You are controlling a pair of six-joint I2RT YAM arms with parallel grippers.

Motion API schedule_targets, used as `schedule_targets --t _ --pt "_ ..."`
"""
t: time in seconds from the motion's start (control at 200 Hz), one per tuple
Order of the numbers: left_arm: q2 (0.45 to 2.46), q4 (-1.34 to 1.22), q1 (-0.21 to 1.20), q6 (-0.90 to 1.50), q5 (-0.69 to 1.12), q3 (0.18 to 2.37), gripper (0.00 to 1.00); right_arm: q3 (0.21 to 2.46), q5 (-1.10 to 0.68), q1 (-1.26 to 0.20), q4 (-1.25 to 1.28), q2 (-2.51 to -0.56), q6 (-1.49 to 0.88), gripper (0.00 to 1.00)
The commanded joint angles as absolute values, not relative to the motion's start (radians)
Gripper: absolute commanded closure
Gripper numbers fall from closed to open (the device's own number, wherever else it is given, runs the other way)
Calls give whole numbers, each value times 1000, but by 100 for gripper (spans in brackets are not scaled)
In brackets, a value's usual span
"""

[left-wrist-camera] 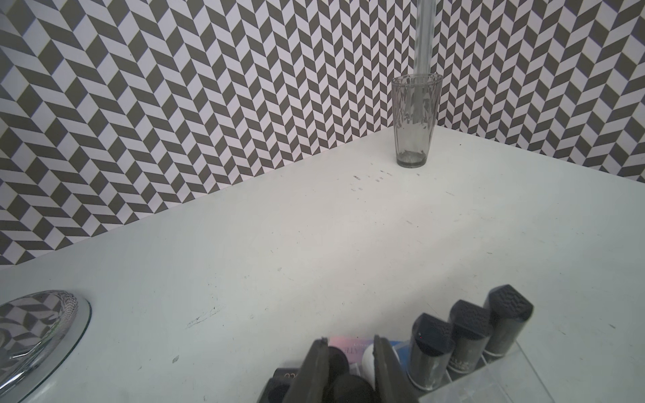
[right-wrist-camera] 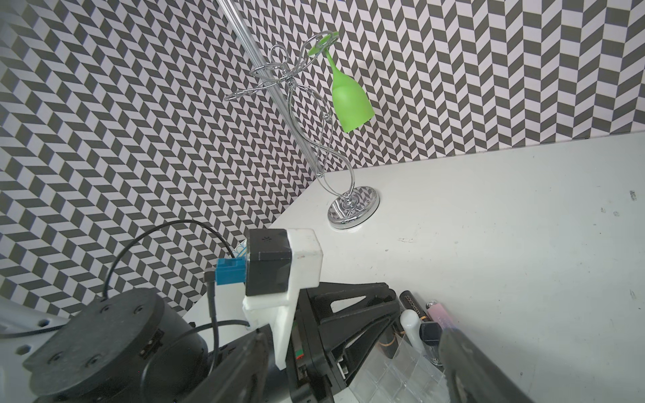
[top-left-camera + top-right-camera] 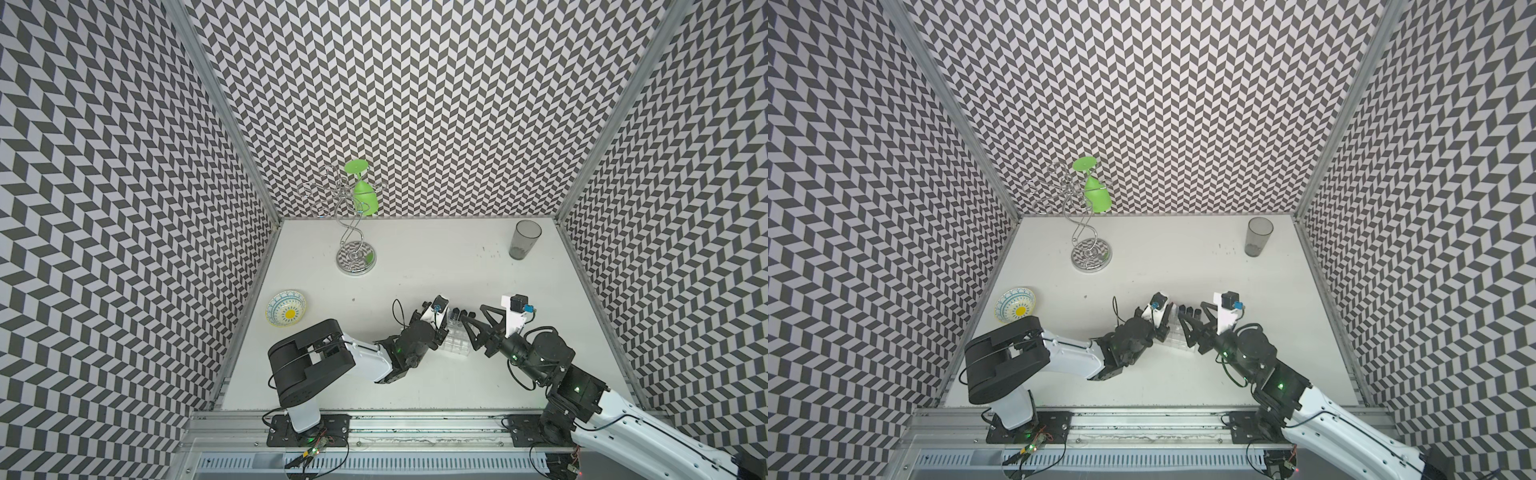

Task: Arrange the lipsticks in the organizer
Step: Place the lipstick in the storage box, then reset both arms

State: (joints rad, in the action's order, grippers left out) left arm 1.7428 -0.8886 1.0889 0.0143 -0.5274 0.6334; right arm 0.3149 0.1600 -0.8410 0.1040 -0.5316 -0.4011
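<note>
Left wrist: left gripper (image 1: 350, 340) at organizer (image 1: 488, 380), three black lipsticks (image 1: 467, 335) standing in it.
Fingers (image 1: 312, 370) flank a black tube (image 1: 343, 385), grip can't tell; right gripper (image 2: 352, 349) spread wide.

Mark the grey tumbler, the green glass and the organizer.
grey tumbler (image 1: 415, 122): left wrist view, middle of its side wall.
green glass (image 2: 350, 103): right wrist view, on its bowl.
organizer (image 3: 456, 345): a top view, on its empty clear cells.

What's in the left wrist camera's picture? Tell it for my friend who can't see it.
Looking past the left gripper, whose two dark fingers flank a black lipstick, three more black lipsticks stand in a row in the clear organizer. Across the white table, a grey tumbler stands by the zigzag-patterned wall corner.
</note>
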Motion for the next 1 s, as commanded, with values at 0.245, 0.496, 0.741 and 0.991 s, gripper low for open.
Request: schedule_targets --t 0.245,0.496,0.741,0.991 --pt "1679 -880 1106 37 -595 632 57 311 150 -836 156 -524 -390 19" --pt "1345 -782 1098 42 -613 602 9 375 171 -831 210 -578 -374 8" --pt "1093 -332 893 181 -645 680 1 537 801 -830 80 -765 -383 0" --pt "806 -641 684 -122 -745 345 1 388 674 -805 691 -882 256 0"
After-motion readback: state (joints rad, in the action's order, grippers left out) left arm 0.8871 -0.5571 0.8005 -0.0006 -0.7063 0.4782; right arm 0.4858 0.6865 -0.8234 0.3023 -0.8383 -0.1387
